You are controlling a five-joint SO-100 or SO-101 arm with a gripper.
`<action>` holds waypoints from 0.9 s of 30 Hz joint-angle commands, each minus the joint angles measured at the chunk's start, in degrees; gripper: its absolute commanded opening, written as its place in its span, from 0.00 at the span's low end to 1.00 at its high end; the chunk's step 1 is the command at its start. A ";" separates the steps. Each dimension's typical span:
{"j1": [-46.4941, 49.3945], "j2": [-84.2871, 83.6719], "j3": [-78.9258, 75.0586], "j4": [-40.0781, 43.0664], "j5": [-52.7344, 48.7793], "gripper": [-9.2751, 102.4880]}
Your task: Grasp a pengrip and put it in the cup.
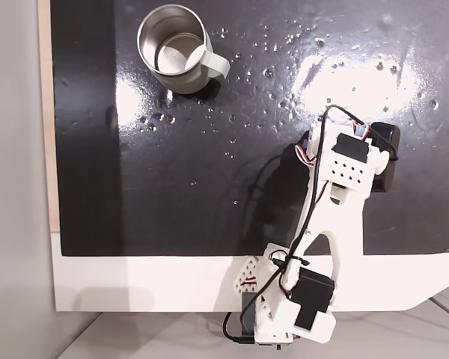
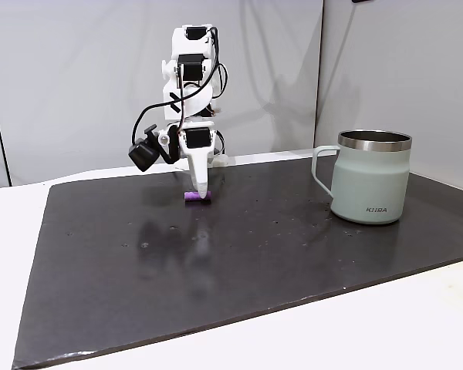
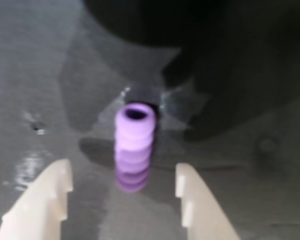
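The pengrip [image 3: 134, 145] is a small light-purple ribbed tube lying on the dark mat. In the wrist view it lies between my two pale fingertips, with a gap on each side. My gripper [image 3: 124, 172] is open and straddles it. In a fixed view the gripper [image 2: 200, 197] points straight down onto the mat with the pengrip [image 2: 191, 199] at its tip. The cup [image 2: 370, 185], pale grey-green with a steel inside, stands upright far to the right there. From above, the cup [image 1: 181, 78] stands at the mat's upper left and my arm [image 1: 348, 168] is at the right.
A black mat [image 1: 172, 187] covers most of the white table [image 1: 135, 284]. The arm's base [image 1: 295, 310] sits at the table's near edge. A black camera module [image 2: 143, 156] hangs beside the wrist. Walls stand behind the table.
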 commanded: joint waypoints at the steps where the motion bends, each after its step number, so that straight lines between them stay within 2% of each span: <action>1: 0.97 -1.23 -1.32 0.97 -1.32 0.32; 6: 1.67 -5.19 -4.13 2.37 -1.41 0.29; 10: 2.72 -6.42 -5.36 2.46 -1.41 0.12; 13: 3.34 -6.68 -5.71 2.46 -1.93 0.09; 20: 4.04 -5.01 -7.21 3.16 -0.97 0.08; 27: -2.20 9.93 -7.12 8.17 5.27 0.08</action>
